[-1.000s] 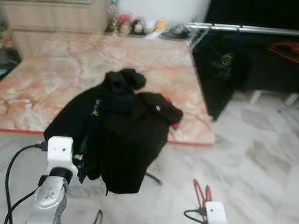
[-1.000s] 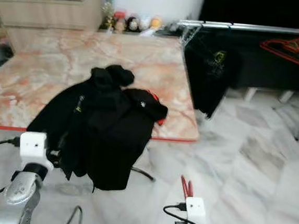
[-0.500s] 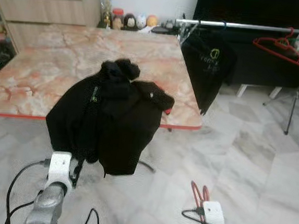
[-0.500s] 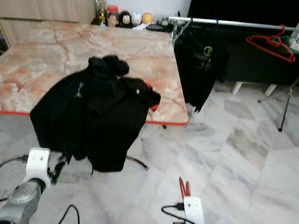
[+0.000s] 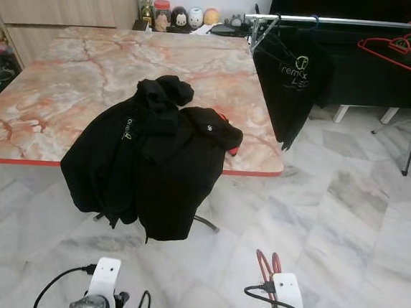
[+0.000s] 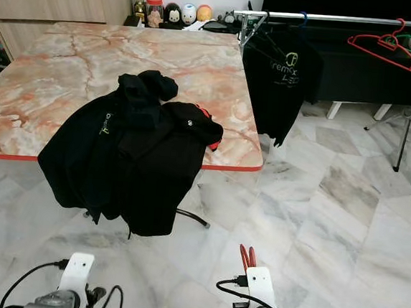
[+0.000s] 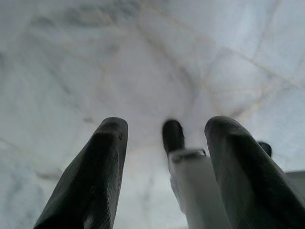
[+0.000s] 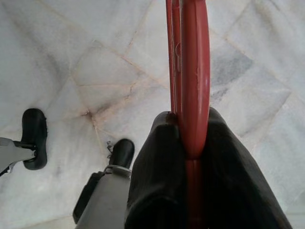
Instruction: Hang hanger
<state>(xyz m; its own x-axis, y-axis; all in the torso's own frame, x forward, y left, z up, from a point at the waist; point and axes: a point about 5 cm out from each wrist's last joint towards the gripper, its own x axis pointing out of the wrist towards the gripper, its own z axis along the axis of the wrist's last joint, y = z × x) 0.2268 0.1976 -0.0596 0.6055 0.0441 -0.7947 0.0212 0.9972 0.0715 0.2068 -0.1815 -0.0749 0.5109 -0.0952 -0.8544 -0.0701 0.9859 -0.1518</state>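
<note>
1. Right gripper (image 8: 190, 143) low over the marble floor (image 5: 359, 211), its two black fingers (image 8: 152, 162) pressed together on a red hanger (image 8: 190, 71); the hanger's red loop sticks out past the fingertips, seen from the head camera as a small red arc (image 5: 268, 264) just ahead of the wrist.
2. Left gripper (image 7: 164, 157) low on the other side, fingers (image 7: 100, 162) spread apart, nothing between them, pale floor tiles beyond.
3. Ahead of both grippers: marble-topped table (image 5: 75, 78) with a heap of black clothes (image 5: 155, 157) draped over its near edge.
4. Further ahead and to the right of the right gripper: metal rail (image 5: 332, 21) carrying a hung black shirt (image 5: 294, 82) and another red hanger (image 5: 394, 49).
</note>
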